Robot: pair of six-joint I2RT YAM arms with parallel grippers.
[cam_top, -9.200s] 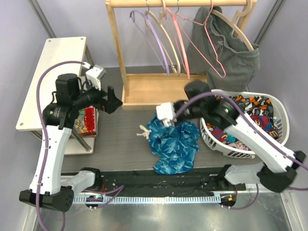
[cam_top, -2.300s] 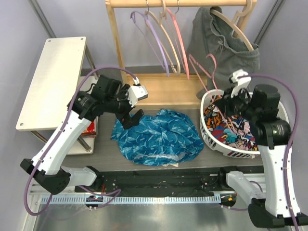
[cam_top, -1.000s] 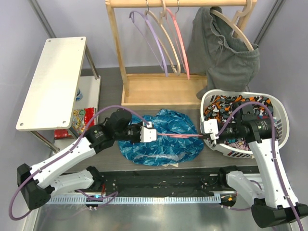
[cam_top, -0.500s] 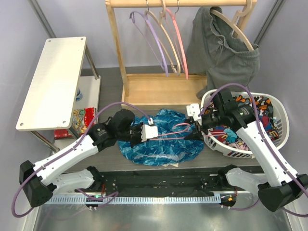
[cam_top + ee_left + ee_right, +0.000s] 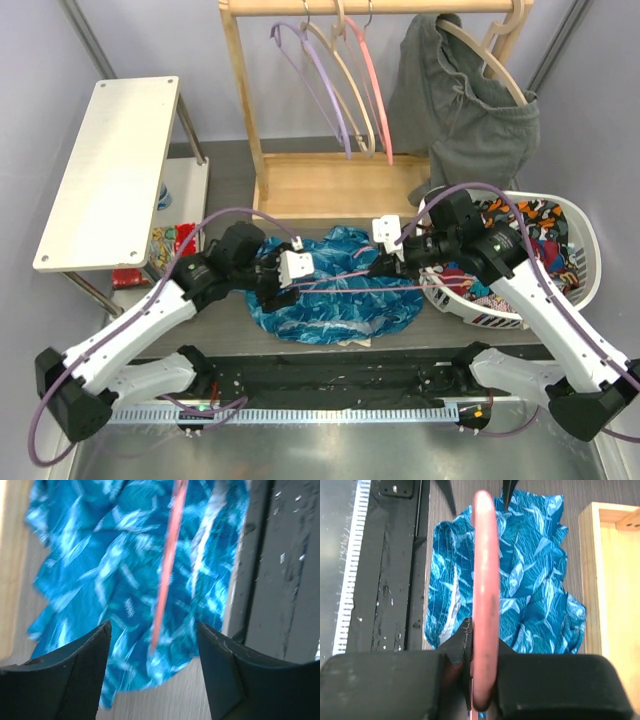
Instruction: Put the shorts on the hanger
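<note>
Holding the thin pink wire hanger (image 5: 484,555) over the blue leaf-print fabric shorts (image 5: 535,580), right claw (image 5: 482,647) was clamped on it | left claw (image 5: 154,625) stood apart around its wire

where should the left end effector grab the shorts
Probably the rumpled left edge of the shorts, pinched from above: the fabric lies crumpled, and its folds bunch up there, just below the open left end effector.

L: I'm reading the left arm as angled inward, elbow low, left gripper (image 5: 152,645) sitting with jaws wide apart | R: right arm is sitting bent inward, right gripper (image 5: 481,680) pinching the hanger (image 5: 484,580) | wrists: probably facing each other.
</note>
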